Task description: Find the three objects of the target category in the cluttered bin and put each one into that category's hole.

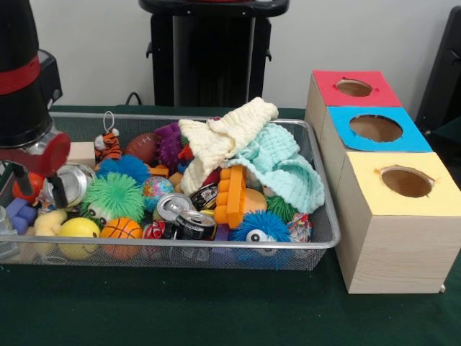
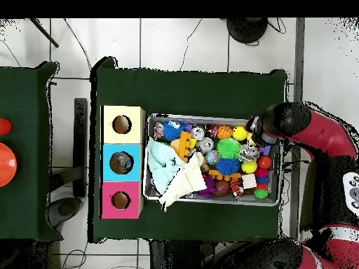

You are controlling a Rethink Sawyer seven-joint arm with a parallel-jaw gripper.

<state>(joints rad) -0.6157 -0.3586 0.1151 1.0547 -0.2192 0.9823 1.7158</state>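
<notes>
my gripper (image 1: 36, 184) is down in the left end of the wire bin (image 1: 317, 241), by a silver can (image 1: 72, 184) | jaws: can't tell | cans (image 1: 184, 216) near front-middle | three boxes with holes (image 1: 407, 182) sit right of the bin

A: What carries everything?
B: A table (image 1: 216, 317) covered in dark green cloth.
A: And directly on it?
B: A wire mesh bin (image 1: 317, 241), full of clutter, and three wooden boxes with holes in coloured tops. In the front view the yellow-topped box (image 1: 396, 216) sits at four o'clock, the blue-topped box (image 1: 374, 130) and red-topped box (image 1: 353, 90) toward two o'clock, touching in a row just beside the bin.
</notes>
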